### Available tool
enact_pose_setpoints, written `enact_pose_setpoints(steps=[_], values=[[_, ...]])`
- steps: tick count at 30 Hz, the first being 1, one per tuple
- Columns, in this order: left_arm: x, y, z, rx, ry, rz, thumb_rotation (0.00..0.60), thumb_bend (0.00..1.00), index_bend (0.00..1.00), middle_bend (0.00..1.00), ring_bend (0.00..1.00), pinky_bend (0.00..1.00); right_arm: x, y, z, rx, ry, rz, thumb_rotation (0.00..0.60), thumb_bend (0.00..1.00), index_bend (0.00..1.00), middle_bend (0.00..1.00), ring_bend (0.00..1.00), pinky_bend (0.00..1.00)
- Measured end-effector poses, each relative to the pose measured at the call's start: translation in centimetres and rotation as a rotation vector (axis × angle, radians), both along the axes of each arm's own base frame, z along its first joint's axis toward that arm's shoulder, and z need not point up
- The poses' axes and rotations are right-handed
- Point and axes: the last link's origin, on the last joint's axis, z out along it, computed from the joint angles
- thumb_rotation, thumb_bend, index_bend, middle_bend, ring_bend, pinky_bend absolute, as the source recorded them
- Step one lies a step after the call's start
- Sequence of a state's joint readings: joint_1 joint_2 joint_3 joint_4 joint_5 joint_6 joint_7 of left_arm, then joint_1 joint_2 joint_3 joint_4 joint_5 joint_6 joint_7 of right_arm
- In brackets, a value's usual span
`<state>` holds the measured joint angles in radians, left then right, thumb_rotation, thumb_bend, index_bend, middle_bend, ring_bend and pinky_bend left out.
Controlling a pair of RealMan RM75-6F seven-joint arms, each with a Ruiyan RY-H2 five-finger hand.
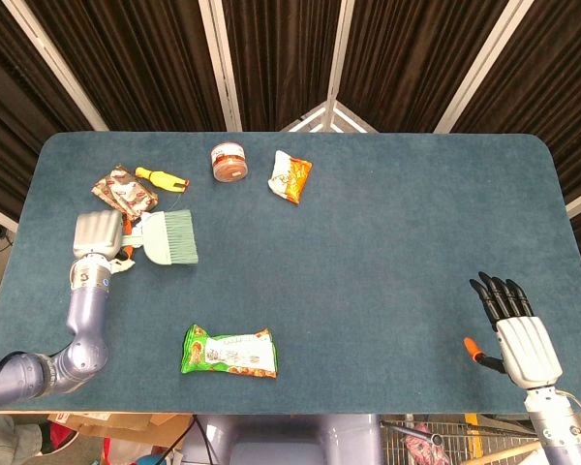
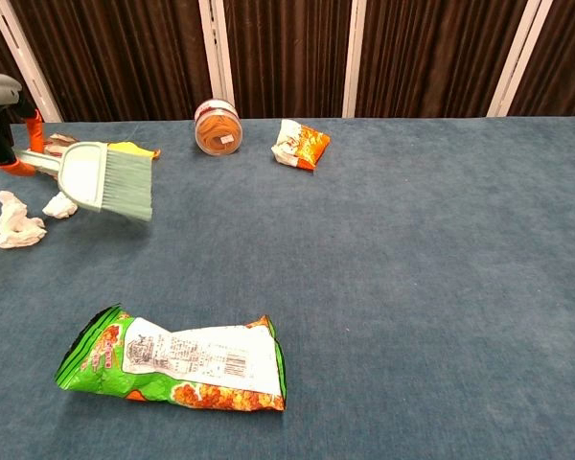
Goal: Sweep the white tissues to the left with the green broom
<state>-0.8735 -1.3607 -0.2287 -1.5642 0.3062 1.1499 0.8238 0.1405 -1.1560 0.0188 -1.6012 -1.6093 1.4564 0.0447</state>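
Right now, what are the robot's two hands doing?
Left hand: holding the green broom.
Right hand: open, fingers spread, holding nothing.

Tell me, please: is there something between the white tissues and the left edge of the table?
Nothing visible blocks that path. In the chest view the white tissues lie left of the green broom, which the left hand holds, and only bare table shows further left. The brown wrapper lies further back, off that path.
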Motion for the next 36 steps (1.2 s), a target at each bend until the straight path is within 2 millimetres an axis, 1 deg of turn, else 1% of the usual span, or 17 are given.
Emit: enact_pose_setpoints(steps=[3, 6, 11, 16, 20, 24, 27, 31, 36], values=[[-1.1, 0.1, 0.0, 0.002, 0.077, 0.022, 0.6, 0.81, 0.83, 1.0, 1.0, 0.99, -0.1, 0.1, 0.1, -0.002, -0.001, -0.002, 0.6, 0.3, 0.0, 0.0, 0.0, 0.0], [-2.6, 0.1, 0.6, 0.018, 0.119, 0.068, 0.6, 0.81, 0.83, 1.0, 1.0, 0.99, -0.1, 0.2, 0.1, -0.003, 0.001, 0.0, 0.6, 0.3, 0.0, 0.0, 0.0, 0.0], [-6.0, -0.7, 2.7, 0.03, 0.192, 0.155, 0.6, 0.81, 0.83, 1.0, 1.0, 0.99, 0.0, 0.3, 0.1, -0.004, 0.004, 0.004, 0.6, 0.3, 0.0, 0.0, 0.0, 0.0], [-8.9, -1.8, 4.6, 0.045, 0.195, 0.23, 0.6, 0.81, 0.83, 1.0, 1.0, 0.99, 0.1, 0.4, 0.1, -0.004, 0.007, 0.005, 0.6, 0.3, 0.0, 0.0, 0.0, 0.0], [-10.0, -2.5, 5.9, 0.056, 0.177, 0.248, 0.6, 0.81, 0.83, 1.0, 1.0, 0.99, 0.2, 0.5, 0.0, -0.003, 0.009, 0.006, 0.6, 0.3, 0.0, 0.0, 0.0, 0.0], [-10.1, -3.2, 6.9, 0.078, 0.118, 0.231, 0.6, 0.81, 0.83, 1.0, 1.0, 0.99, 0.2, 0.4, 0.0, -0.005, 0.009, 0.007, 0.6, 0.3, 0.0, 0.0, 0.0, 0.0], [-9.7, -3.5, 7.9, 0.105, 0.056, 0.197, 0.6, 0.81, 0.83, 1.0, 1.0, 0.99, 0.2, 0.4, 0.0, -0.004, 0.01, 0.008, 0.6, 0.3, 0.0, 0.0, 0.0, 0.0], [-8.2, -3.9, 9.1, 0.132, -0.028, 0.128, 0.6, 0.81, 0.83, 1.0, 1.0, 0.99, 0.3, 0.4, -0.1, -0.004, 0.01, 0.01, 0.6, 0.3, 0.0, 0.0, 0.0, 0.0], [-6.1, -4.1, 9.3, 0.143, -0.103, 0.042, 0.6, 0.81, 0.83, 1.0, 1.0, 0.99, 0.3, 0.3, -0.1, -0.003, 0.01, 0.011, 0.6, 0.3, 0.0, 0.0, 0.0, 0.0]])
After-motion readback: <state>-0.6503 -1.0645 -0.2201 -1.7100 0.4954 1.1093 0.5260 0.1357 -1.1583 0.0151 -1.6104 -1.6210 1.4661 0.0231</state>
